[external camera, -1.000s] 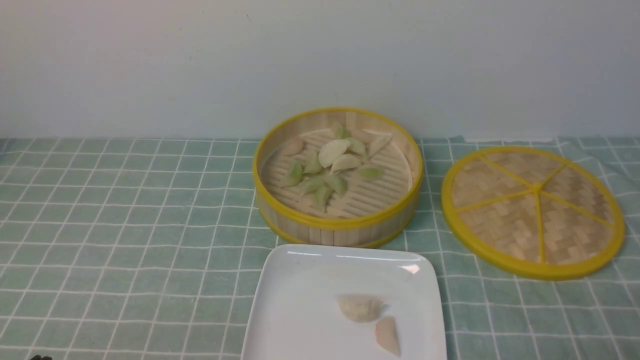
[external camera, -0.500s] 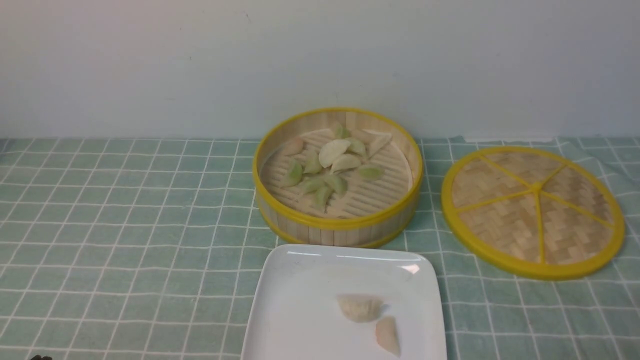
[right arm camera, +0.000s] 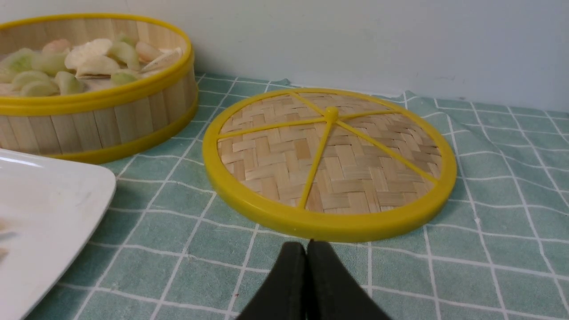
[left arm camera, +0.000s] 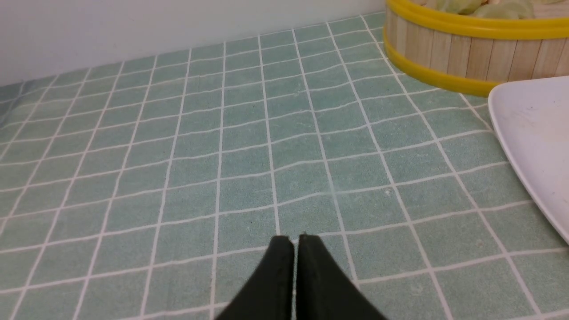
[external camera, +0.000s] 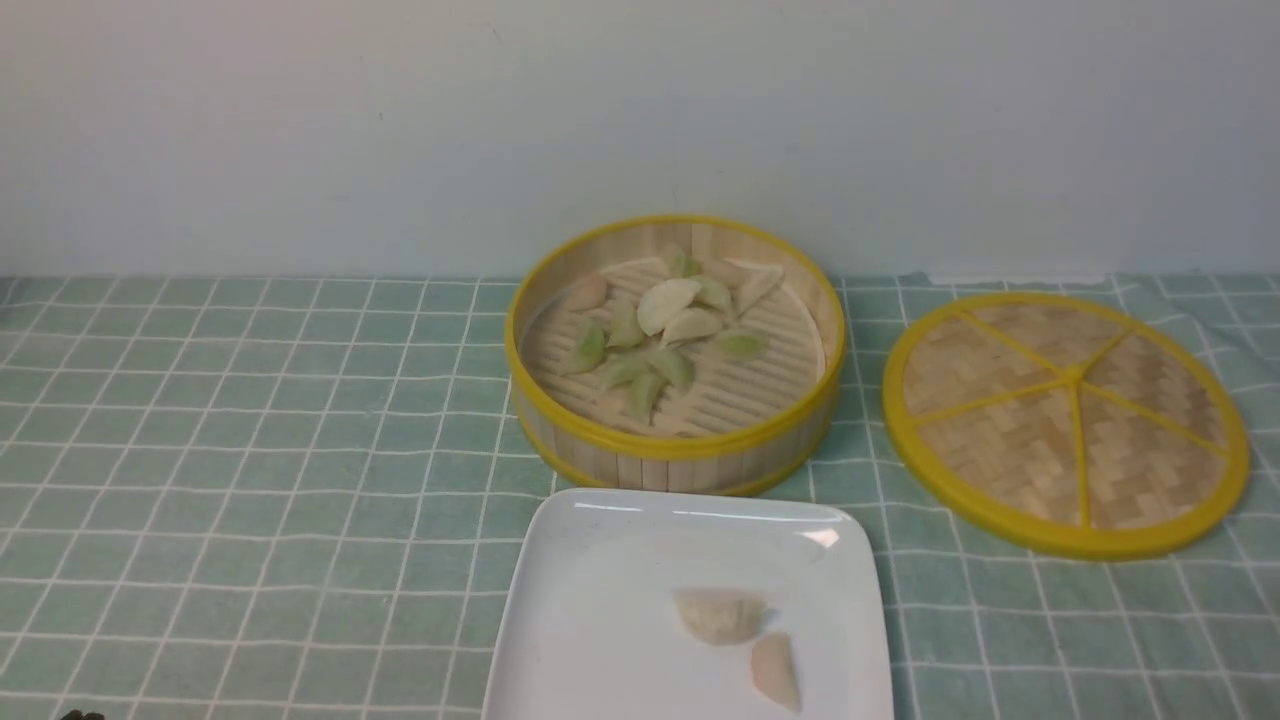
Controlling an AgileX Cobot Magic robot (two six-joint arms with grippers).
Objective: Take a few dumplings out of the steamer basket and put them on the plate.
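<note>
The steamer basket (external camera: 675, 440) stands mid-table near the wall and holds several cream and pale green dumplings (external camera: 668, 303). Right in front of it lies the white plate (external camera: 600, 600) with two cream dumplings (external camera: 720, 613) on it. In the left wrist view my left gripper (left arm camera: 295, 238) is shut and empty above bare cloth, well left of the plate (left arm camera: 529, 129) and the basket (left arm camera: 466, 49). My right gripper (right arm camera: 306, 244) is shut and empty, just short of the lid's yellow rim, with the basket (right arm camera: 98, 120) and plate (right arm camera: 49, 200) off to one side.
The flat woven lid (external camera: 1065, 420) with yellow spokes lies on the cloth to the right of the basket. A green checked tablecloth (external camera: 250, 450) covers the table, with a wrinkle at its far right. A pale wall rises directly behind the basket.
</note>
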